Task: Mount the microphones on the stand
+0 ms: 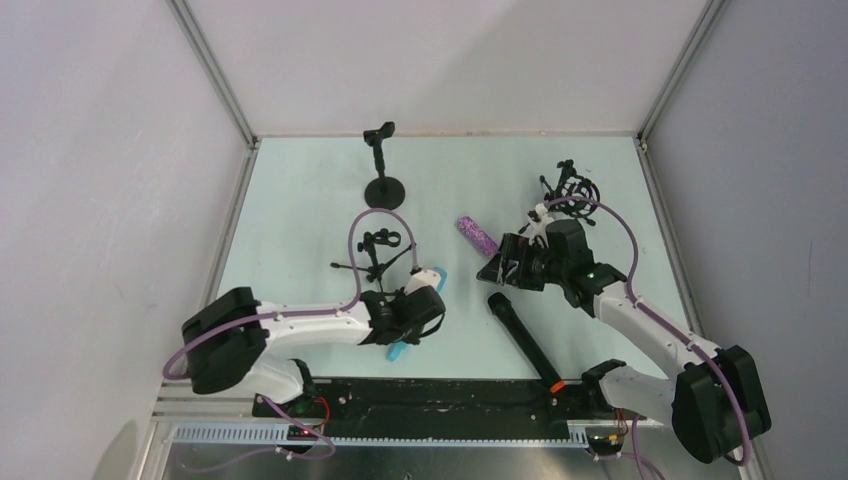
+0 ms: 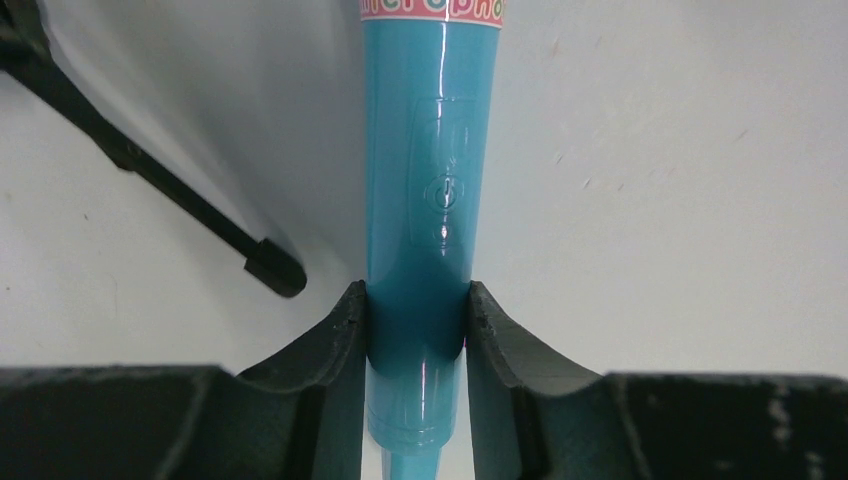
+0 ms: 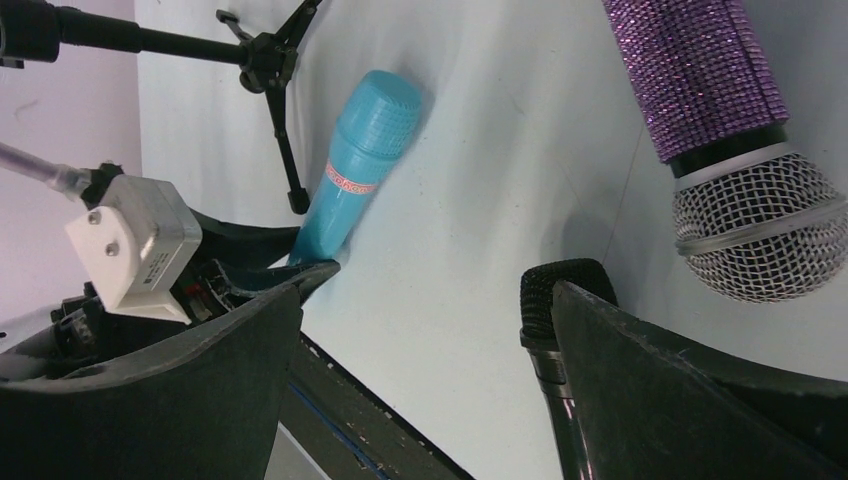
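black mic (image 1: 522, 335): closest to the arm bases, lying flat on the worktop (image 1: 300, 200). The orange-ring end is at the near edge and the head aims away, toward the right jaws. Nothing's gripping it.
left jaws: clamped tight on the light blue mic (image 2: 415, 200), both sides pressed on the lower handle. The tail pokes out behind them toward the near edge.
light blue mic: left of centre, head pointing away from the bases. Can't tell if it's resting on the worktop or lifted a bit.
right jaws: spread wide, holding nothing, just bare worktop in the gap. The black mic's head sits just beside one side.
purple glitter mic (image 1: 477, 236): lying on the worktop just past the right jaws, silver grille end toward them, not touching.
small tripod stand (image 1: 378, 250): upright just beyond the left jaws, with one leg ending right beside the light blue mic.
second tripod stand (image 1: 568, 190): further back on the right, behind the right wrist. The top part is too tangled to make out.
round-base stand (image 1: 383, 185): farthest back, upright, left of centre, well apart from all three mics.
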Motion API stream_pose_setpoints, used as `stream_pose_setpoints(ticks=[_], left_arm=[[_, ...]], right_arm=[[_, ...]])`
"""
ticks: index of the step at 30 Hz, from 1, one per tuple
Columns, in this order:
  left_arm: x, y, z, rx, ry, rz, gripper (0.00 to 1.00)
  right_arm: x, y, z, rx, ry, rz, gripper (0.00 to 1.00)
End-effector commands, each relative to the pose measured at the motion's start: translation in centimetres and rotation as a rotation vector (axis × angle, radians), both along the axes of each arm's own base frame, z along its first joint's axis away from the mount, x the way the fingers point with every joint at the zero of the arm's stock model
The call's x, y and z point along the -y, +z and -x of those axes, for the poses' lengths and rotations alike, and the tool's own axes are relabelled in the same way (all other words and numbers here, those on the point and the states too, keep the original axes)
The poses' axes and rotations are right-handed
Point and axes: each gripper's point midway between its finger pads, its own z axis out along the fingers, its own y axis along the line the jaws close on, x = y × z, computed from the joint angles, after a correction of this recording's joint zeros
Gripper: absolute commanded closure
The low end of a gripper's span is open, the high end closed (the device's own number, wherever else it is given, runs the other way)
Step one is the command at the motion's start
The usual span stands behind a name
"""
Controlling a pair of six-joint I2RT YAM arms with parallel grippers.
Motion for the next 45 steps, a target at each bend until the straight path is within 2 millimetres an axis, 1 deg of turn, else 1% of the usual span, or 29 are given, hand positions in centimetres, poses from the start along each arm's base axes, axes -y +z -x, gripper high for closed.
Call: stream_pose_setpoints(ticks=[1,2,4,7,8,9,10,11,12,15,16,19,23,26,34,45], left_arm=[[3.6,3.0,-3.0,0.111,0.079,0.088,0.93],[4.3,3.3,-3.5,0.122,0.087,0.089,0.93],[5.2,3.6,-4.2,0.134,0.092,0.086,0.89],[6.3,3.5,-4.6,0.134,0.083,0.081,0.83],[6.6,3.4,-4.8,0.131,0.078,0.078,0.78],[6.8,3.3,-4.7,0.126,0.066,0.072,0.74],[6.9,3.1,-4.7,0.121,0.059,0.065,0.66],[7.0,3.0,-4.7,0.118,0.049,0.062,0.62],[7.0,3.0,-4.7,0.116,0.045,0.061,0.53],[7.0,3.3,-4.6,0.119,0.035,0.065,0.4],[7.0,3.4,-4.6,0.121,0.034,0.068,0.34],[7.1,4.2,-4.7,0.134,0.03,0.086,0.27],[7.4,5.1,-4.9,0.15,0.011,0.097,0.25],[7.5,5.0,-5.0,0.15,-0.01,0.086,0.24],[7.8,4.3,-4.4,0.114,-0.025,0.087,0.24],[8.0,3.6,-4.3,0.1,-0.037,0.079,0.25]], right_arm=[[0.2,1.9,-1.1,0.058,-0.014,-0.006,0.0],[0.2,1.8,-1.1,0.056,-0.014,-0.004,0.0],[0.2,1.7,-1.1,0.053,-0.013,-0.003,0.0],[0.2,1.7,-1.1,0.052,-0.011,-0.006,0.0],[0.2,1.8,-1.1,0.053,-0.009,-0.005,0.0],[0.2,1.8,-1.1,0.055,-0.009,-0.004,0.0],[0.3,1.8,-1.1,0.056,-0.009,-0.003,0.0],[0.3,1.7,-1.1,0.053,-0.009,-0.001,0.0],[0.3,1.7,-1.1,0.053,-0.008,0.001,0.0],[0.2,1.4,-1.0,0.044,0.002,0.0,0.0],[0.1,1.4,-1.0,0.043,0.006,-0.005,0.0],[0.0,1.3,-1.1,0.037,0.005,-0.009,0.0],[0.0,1.4,-1.2,0.043,0.005,-0.012,0.0],[0.0,1.3,-1.3,0.041,0.003,-0.011,0.0],[0.2,1.1,-1.3,0.037,-0.002,-0.001,0.0],[0.0,1.0,-1.3,0.032,0.006,-0.009,0.0]])
